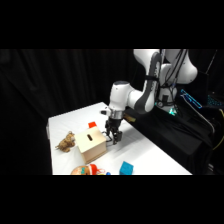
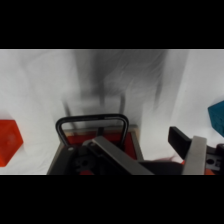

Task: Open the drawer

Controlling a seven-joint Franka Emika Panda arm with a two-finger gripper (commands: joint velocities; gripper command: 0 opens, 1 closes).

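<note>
Reaching down at the right face of the pale wooden cube box (image 1: 91,145), the gripper (image 1: 112,136) is sitting just beside it, at about four o'clock from the dark slot (image 1: 90,138) on the box's top. In the wrist view the drawer (image 2: 100,145) is lying directly below the camera, with its dark wire handle (image 2: 92,120) arching across the middle and a red front showing behind it, so the drawer is looking still shut. One finger (image 2: 117,157) is crossing under the handle's loop and the other (image 2: 196,155) is standing well off at three o'clock; the two are apart, not clamped on the wire.

The risk I am judging here is a slip: with only one finger hooked, a pull that is angled off the drawer's travel may let the thin wire slide off the fingertip. A pull that is too sharp may drag the whole light box across the white surface (image 1: 145,150) toward the robot's base instead of sliding the tray.
</note>
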